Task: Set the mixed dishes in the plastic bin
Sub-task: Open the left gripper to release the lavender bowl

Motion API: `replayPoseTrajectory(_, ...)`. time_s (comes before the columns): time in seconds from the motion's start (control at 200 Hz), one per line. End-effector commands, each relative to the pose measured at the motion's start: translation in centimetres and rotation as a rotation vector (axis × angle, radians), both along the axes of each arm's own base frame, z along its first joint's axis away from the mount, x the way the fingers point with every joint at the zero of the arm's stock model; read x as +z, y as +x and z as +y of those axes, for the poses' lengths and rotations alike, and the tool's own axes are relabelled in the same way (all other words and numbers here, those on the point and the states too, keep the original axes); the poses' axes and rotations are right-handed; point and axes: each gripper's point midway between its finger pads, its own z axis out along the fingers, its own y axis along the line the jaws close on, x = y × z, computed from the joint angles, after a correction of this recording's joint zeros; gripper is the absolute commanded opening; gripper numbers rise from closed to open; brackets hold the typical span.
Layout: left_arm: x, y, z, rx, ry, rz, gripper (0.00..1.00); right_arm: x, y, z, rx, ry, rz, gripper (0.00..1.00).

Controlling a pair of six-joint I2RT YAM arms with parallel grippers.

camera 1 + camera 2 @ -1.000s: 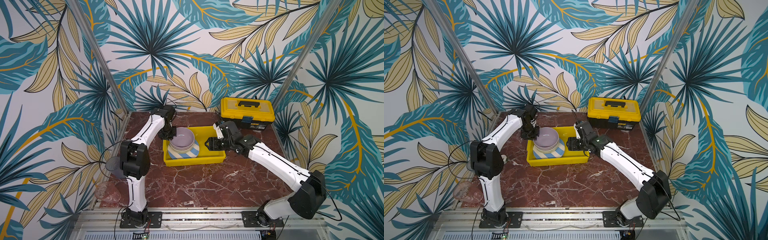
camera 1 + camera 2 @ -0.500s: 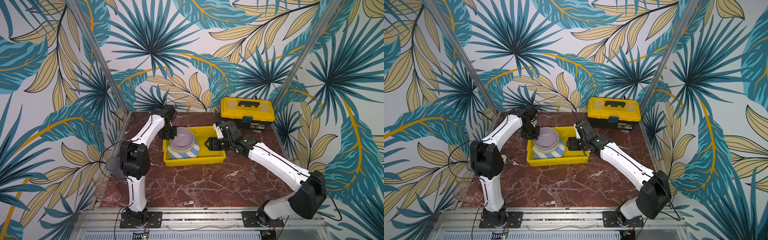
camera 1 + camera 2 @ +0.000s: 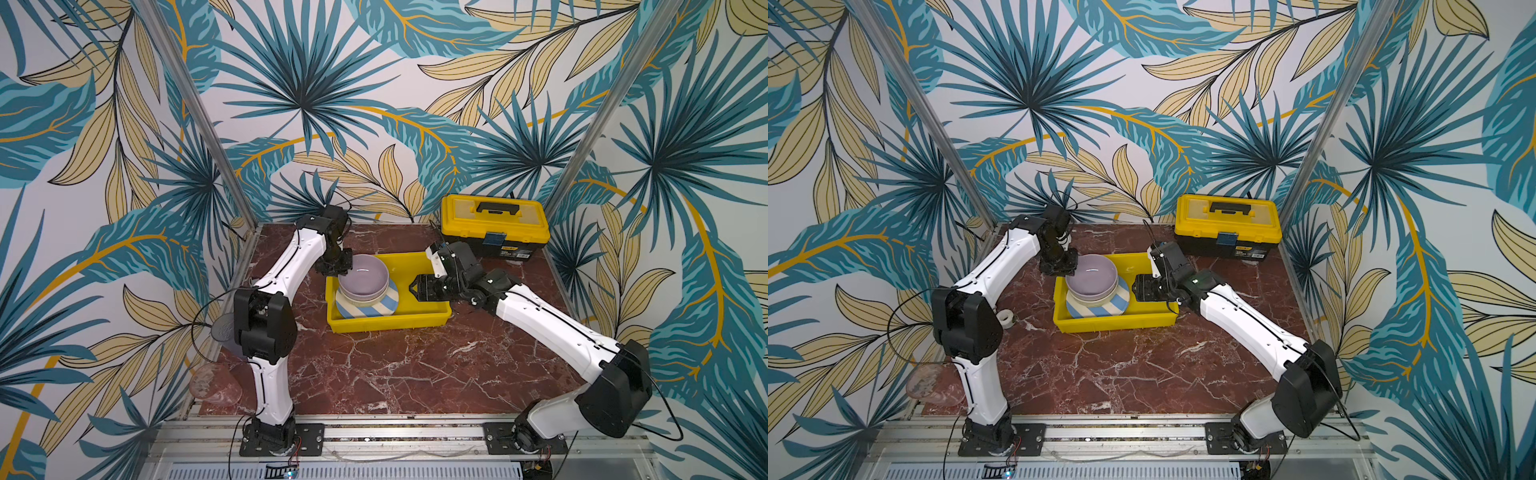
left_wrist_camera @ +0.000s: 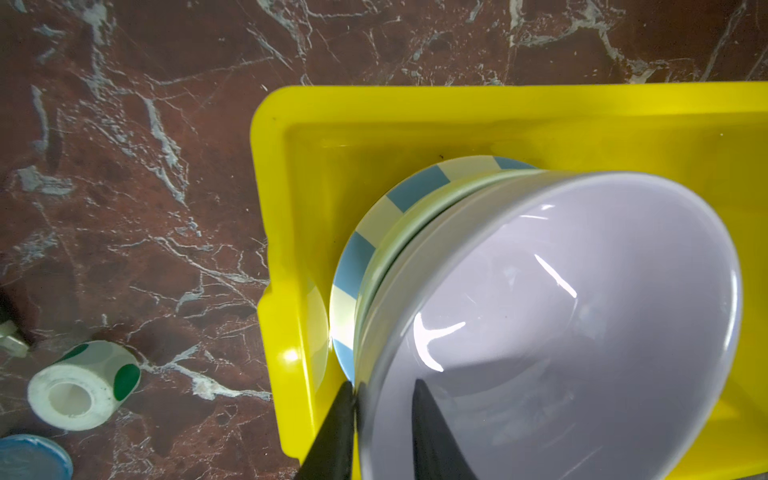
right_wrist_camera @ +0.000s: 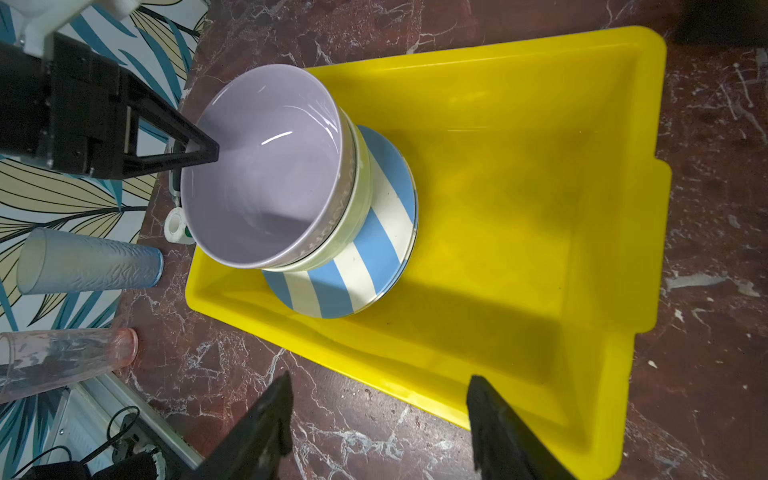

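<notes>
Rim of lilac bowl (image 4: pixel 582 311) sits between narrow jaws of my left gripper (image 4: pixel 382 382) to nest it; gripped or loose, I cannot tell. My right gripper (image 5: pixel 380 376) hovers at the bowl's three o'clock, agape and empty, out of the way.

Red-brown veined marble tabletop (image 3: pixel 395 365). Carries yellow bin (image 3: pixel 386 328) mid-back, yellow-and-black toolbox (image 3: pixel 494 224) at back right, dotted tape roll (image 4: pixel 79 384), bluish tumbler (image 5: pixel 89 266) and pink tumbler (image 5: pixel 62 359) along left edge.

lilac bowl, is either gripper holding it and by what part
The left gripper straddles the lilac bowl at its rim, one finger inside, one outside; whether it pinches cannot be told. The right gripper is open and empty.
</notes>
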Motion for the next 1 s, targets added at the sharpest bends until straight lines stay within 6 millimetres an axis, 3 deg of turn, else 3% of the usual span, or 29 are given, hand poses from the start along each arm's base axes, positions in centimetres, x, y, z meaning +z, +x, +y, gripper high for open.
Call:
replayPoseTrajectory(0.0,1.9,-0.1,0.0,-0.01,-0.006,-0.058,0.21,0.5,0.5,0.5,-0.001,0.022,-0.007,0.68)
replayPoseTrajectory(0.356,1.0,-0.2,0.1,-0.016,0.008,-0.036,0.18,0.6,0.6,0.7,0.001,0.032,0.0,0.68)
replayPoseTrajectory(0.541,0.5,-0.3,0.1,-0.02,0.013,-0.022,0.11,0.5,0.5,0.7,0.002,0.027,0.0,0.69)
replayPoseTrajectory(0.992,-0.2,-0.5,0.3,-0.016,0.027,-0.006,0.1,0.3,0.5,0.6,-0.001,0.025,0.005,0.68)
